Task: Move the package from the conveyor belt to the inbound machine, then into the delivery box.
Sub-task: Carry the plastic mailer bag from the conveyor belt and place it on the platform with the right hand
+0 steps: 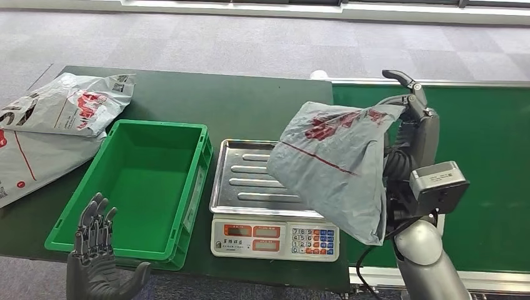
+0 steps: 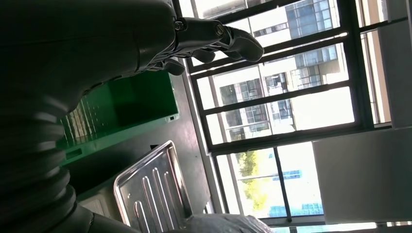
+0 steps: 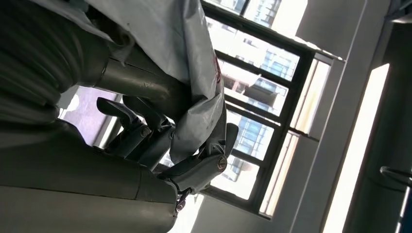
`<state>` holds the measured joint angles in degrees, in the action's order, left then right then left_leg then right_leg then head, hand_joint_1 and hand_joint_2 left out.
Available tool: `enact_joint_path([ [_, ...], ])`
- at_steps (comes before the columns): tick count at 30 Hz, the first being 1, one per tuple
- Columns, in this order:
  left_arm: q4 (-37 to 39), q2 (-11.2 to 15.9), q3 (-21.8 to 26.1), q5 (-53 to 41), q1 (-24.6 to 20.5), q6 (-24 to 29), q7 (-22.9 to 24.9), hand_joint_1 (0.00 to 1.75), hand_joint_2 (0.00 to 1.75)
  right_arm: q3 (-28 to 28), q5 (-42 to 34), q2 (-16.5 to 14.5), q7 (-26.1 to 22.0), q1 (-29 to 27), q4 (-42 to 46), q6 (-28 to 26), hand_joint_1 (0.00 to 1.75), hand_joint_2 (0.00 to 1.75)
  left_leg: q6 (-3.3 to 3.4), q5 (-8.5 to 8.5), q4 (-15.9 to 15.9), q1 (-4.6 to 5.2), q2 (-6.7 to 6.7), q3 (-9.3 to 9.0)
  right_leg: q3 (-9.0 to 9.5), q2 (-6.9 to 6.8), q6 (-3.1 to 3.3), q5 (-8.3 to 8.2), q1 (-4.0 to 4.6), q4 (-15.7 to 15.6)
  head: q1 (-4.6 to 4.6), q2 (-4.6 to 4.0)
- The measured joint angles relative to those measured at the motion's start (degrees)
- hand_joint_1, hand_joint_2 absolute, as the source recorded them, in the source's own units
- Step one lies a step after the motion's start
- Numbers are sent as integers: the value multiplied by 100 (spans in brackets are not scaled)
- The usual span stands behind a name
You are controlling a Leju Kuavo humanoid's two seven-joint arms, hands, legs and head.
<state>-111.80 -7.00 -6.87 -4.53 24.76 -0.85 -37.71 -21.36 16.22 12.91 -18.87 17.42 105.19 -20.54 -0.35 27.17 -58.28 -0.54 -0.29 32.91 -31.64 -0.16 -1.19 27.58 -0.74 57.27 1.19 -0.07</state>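
A grey plastic package (image 1: 334, 162) with red print hangs in the air over the right part of the scale's steel tray (image 1: 250, 178). My right hand (image 1: 414, 115) grips its upper right edge, raised above the boundary between table and green conveyor belt (image 1: 487, 156). In the right wrist view the package (image 3: 194, 63) is pinched between the thumb and dark fingers (image 3: 194, 170). The scale (image 1: 275, 239) with keypad stands at the table's front. The green delivery box (image 1: 140, 187) sits empty to its left. My left hand (image 1: 97, 259) hovers open, fingers spread, at the box's near left corner.
Two more grey mail bags (image 1: 59, 106) lie on the dark table (image 1: 250, 106) at the far left, beyond the box. A black cable (image 1: 362, 275) hangs by the table's front right corner. Grey carpet floor (image 1: 250, 44) lies beyond the table.
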Motion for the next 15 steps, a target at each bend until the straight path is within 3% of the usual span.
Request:
enact_joint_path([
  [3, 62, 82, -137, 60, -77, 177, -15, 0, 175, -345, 113, -132, 394, 282, -294, 372, 175, 175, -1, 0, 1, -1, 3, 3, -7, 6, 2, -1, 2, 1, 0, 0],
  [7, 146, 232, -336, 199, -187, 438, -6, 0, 175, -786, -99, -472, 812, 743, -998, 467, 175, 175, -11, -9, 1, -2, 1, 5, -15, 3, 7, -4, 3, 10, 1, 0],
  [11, 176, 390, -476, 308, -233, 616, 68, 0, 175, -937, -518, -683, 1232, 1230, -1686, 551, 175, 175, -13, -11, 0, -2, 2, 4, -17, 4, 11, -7, 3, 14, 1, 0],
  [15, 174, 524, -549, 375, -271, 684, 190, 0, 175, -1002, -437, -804, 1830, 1617, -2408, 792, 175, 175, -13, -11, 0, -2, 1, 4, -16, 3, 11, -8, 3, 14, 0, 0],
])
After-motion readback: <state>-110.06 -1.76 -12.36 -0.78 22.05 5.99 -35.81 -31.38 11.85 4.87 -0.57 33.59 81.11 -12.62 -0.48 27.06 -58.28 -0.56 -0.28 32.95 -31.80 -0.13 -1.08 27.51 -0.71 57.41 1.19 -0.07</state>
